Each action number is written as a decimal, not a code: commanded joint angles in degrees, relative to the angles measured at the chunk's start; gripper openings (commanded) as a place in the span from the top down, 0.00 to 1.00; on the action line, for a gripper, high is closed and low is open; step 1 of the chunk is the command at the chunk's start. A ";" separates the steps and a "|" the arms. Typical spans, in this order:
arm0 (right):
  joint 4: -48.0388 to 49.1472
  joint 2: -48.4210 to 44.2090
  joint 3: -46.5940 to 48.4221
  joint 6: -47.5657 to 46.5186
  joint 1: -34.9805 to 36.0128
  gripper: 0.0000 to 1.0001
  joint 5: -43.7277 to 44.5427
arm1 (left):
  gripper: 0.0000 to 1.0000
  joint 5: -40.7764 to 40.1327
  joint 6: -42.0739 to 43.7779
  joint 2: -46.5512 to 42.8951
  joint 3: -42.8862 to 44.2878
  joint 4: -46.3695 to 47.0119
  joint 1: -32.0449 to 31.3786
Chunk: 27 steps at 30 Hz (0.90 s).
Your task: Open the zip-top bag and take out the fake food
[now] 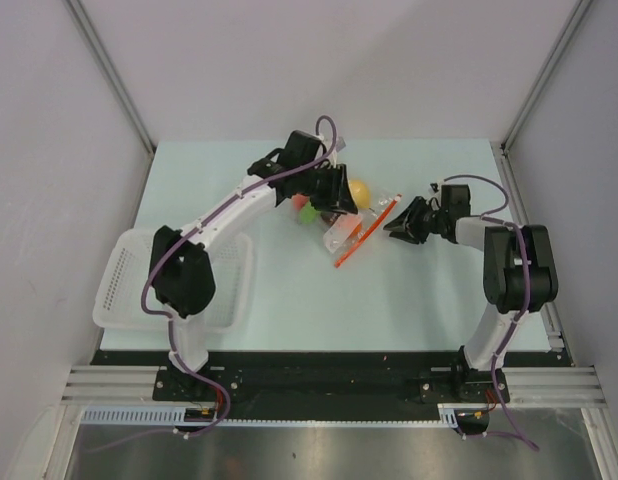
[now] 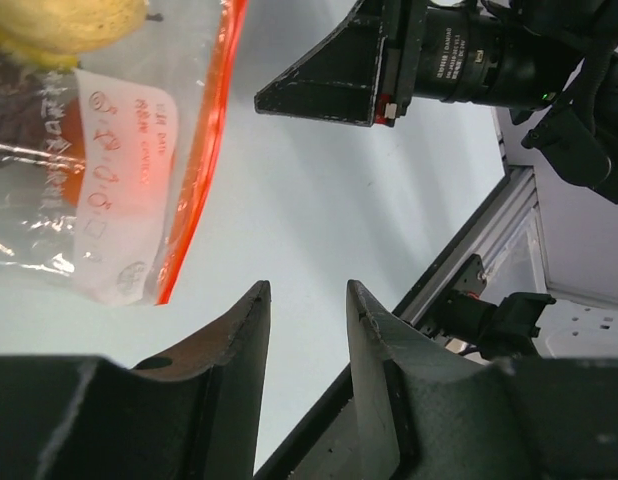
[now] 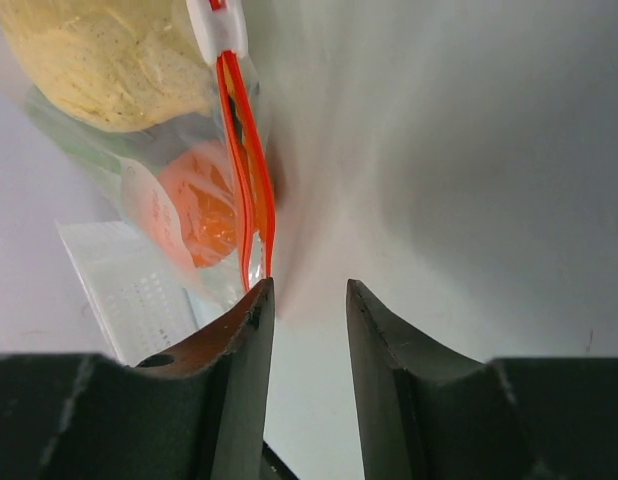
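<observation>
The left gripper (image 2: 307, 298) hides part of the small clear plastic zip-top bag (image 1: 347, 238) of yellow and orange plastic fake food (image 3: 109, 60), just beyond the right gripper (image 3: 307, 298); both grippers gape empty.

One bag (image 1: 355, 234), one basket (image 1: 117, 285), two arms: a left arm (image 1: 237, 200) and a right arm (image 1: 511, 265). Several food pieces show, among them one yellow piece (image 1: 360, 190), one orange piece (image 3: 204, 215), one green piece (image 1: 303, 214).

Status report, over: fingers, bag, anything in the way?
Left fingers open, empty. Right fingers open, tips at the zip strip, not gripping. Zip-top bag on table, fake food inside. White basket well clear.
</observation>
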 commanded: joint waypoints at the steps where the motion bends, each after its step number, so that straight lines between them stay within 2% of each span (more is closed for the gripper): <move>1: 12.42 3.32 -0.74 -0.51 0.74 0.61 -2.31 | 0.60 -1.38 1.82 -2.79 -3.26 -1.36 0.29; 7: 18.66 6.31 -0.83 1.51 2.06 0.65 -3.37 | 0.59 -1.99 3.31 -5.43 -5.91 -2.93 0.20; 20: 25.43 10.10 -0.83 7.48 6.54 0.64 -3.72 | 0.59 -2.26 4.54 -5.87 -6.26 -4.26 0.20; 27: 19.99 6.42 -1.53 4.86 7.60 0.61 -3.02 | 0.59 -2.78 5.60 -6.31 -6.79 -5.40 0.20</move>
